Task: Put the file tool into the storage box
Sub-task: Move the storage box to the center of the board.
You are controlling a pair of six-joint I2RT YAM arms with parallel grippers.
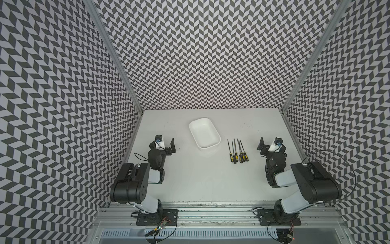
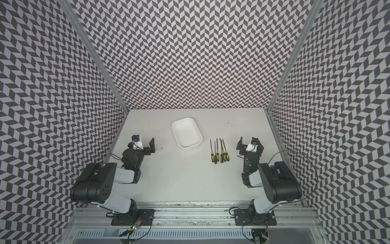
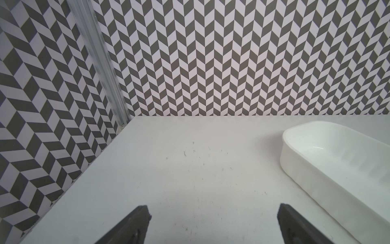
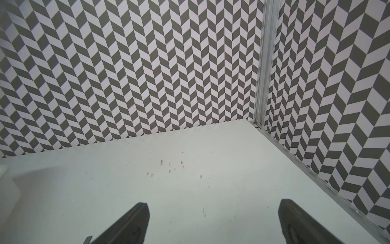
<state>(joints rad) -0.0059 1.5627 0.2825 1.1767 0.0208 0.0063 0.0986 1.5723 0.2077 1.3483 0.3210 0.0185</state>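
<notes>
1. The left gripper [image 3: 213, 213] and the right gripper [image 4: 213, 211] both have their fingers spread wide. They hold nothing, and only bare table [image 3: 190, 173] shows between the fingers.
2. The files [image 1: 237, 150] are thin metal ones with black and yellow handles. They lie on the table just beside the storage box [image 1: 204, 133], on the right arm's side. The box is empty, so I think the job has not started.
3. The right gripper is on the files' side of the box, so it looks like the best one to reach.
4. The files lie close together, and two seem to cross. I would take an outside one by its fat handle, so the others do not get bumped.
5. The box sits a bit turned. The file should line up with the box's long side, go over the rim, and be let go low.
6. The table is flat and white. Small dark scratch marks [image 4: 168, 169] show some way from the box, on the right arm's side.
7. Walls [image 1: 211, 52] with a black and white zigzag pattern stand behind the box and on both sides of it. A silver metal rail [image 1: 211, 208] runs on the robot's side of the box.
</notes>
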